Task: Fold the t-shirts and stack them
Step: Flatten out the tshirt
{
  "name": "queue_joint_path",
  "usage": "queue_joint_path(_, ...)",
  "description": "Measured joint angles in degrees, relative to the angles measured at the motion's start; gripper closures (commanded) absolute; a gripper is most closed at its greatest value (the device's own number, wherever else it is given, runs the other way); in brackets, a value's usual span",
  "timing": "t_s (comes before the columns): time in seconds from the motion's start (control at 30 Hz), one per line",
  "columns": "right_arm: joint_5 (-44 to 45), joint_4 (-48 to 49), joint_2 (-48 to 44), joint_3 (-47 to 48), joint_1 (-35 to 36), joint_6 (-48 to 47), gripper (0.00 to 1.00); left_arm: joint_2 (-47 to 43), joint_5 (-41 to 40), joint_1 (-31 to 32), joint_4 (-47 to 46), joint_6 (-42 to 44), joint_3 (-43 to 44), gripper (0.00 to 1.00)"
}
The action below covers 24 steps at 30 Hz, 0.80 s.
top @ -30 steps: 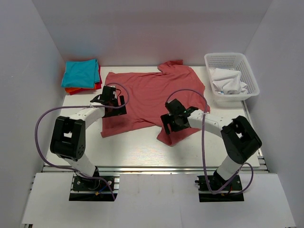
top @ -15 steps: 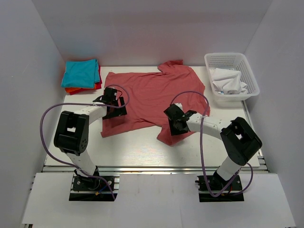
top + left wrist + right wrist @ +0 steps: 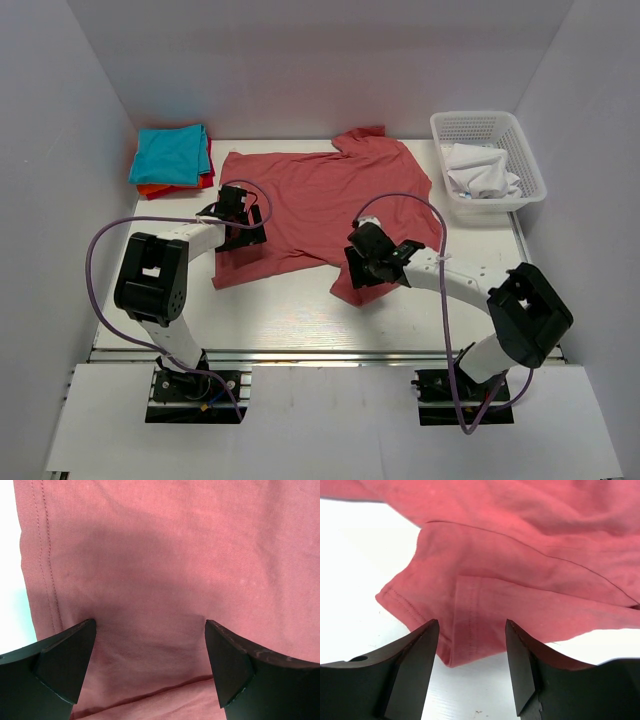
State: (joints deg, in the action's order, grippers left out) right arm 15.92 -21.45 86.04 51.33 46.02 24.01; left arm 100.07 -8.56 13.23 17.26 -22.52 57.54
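salmon-red t-shirt: matt knit cloth, stitched hem | basket: white plastic lattice, seemingly glossy

Bright, even overhead light, soft shadows; wrist views sharp, dim patch on shirt, near fingers slightly blurry (white table blown out)

I watch through three cameras.
My top one looks down from up high on the whole table. My two wrist ones sit very close, both over the salmon-red shirt.
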Motion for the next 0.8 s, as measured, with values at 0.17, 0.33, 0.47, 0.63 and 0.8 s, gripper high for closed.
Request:
queue_joint_path(0.17, 1.0, 0.3, 4.1, 1.1, 1.2, -0.4, 0.38, 0.0, 0.0, 0.0, -0.2, 0.0, -0.1, 0.0)
queue_joint_path(0.33, 2.6, -0.5, 7.8, 1.4, 1.4, 0.5, 0.56, 0.0, 0.0, 0.0, -0.2, 0.0, -0.1, 0.0)
queue_joint_path(0.47, 5.2, -2.3, 7.7, 1.5, 1.4, 3.1, 0.69, 0.0, -0.2, 0.0, -0.2, 0.0, -0.1, 0.0)
queue_joint_path(0.63, 7.3, -6.1, 3.0, -1.2, 1.4, 7.4, 1.0, 0.0, -0.4, 0.0, -0.6, 0.0, -0.2, 0.0)
queue_joint_path(0.8, 8.9, -10.9, -8.1, -8.4, 1.3, 13.0, 1.0, 0.0, -1.2, 0.0, -0.8, -0.1, -0.4, 0.0)
